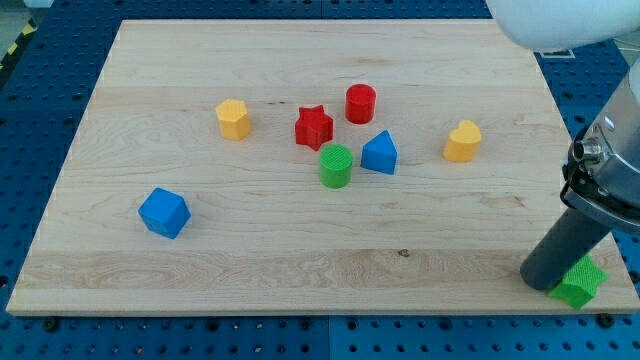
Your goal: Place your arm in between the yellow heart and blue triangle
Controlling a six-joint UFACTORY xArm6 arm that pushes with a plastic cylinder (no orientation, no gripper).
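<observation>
The wooden board (300,260) occupies most of the view, and the arm stands at its bottom right corner, well apart from the working area. There is no pincer on this rig, so nothing opens, closes or holds; my tip (545,283) is a plain rod end resting at the bottom right corner, touching or just beside a green block (580,284) of unclear shape. The blue triangle (379,153) sits near the board's centre with its apex toward the top edge and its base roughly parallel to the bottom edge. The yellow heart (463,141) lies between the triangle and the right edge, and its long axis appears to run roughly top to bottom, though its lobes are hard to resolve. The gap between them is open. In my judgement the tip should travel up and leftward, approaching that gap from the bottom edge side and stopping midway, so that neither block is nudged. The green cylinder (336,166), just beside the triangle, is the nearest hazard.
</observation>
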